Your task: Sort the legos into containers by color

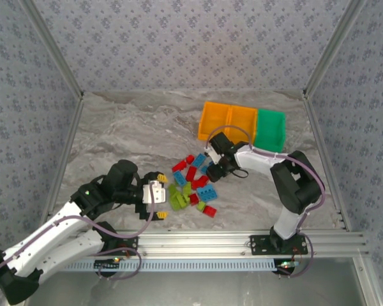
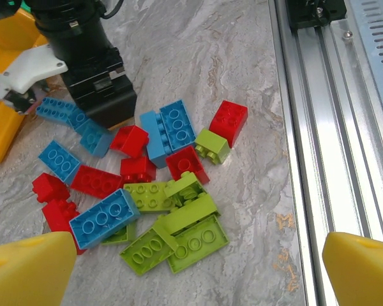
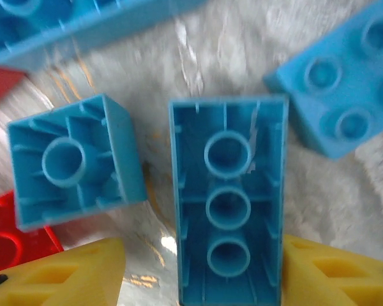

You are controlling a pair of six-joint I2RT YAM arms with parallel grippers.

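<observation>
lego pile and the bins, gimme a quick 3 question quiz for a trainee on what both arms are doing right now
1. True or false: in its wrist view, the right gripper has a finger on each side of an upturned blue brick.
2. In the top view, what colour is the rightmost bin? A orange, B green, C red.
3. Fill in: beside the pile, the left gripper has its jaws ____ (open or shut).

Key: 1 true; 2 B; 3 open.

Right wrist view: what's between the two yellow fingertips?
In the right wrist view, an upturned blue lego, hollow underside showing, lies between the fingertips of the right gripper; its jaws are open.
</observation>
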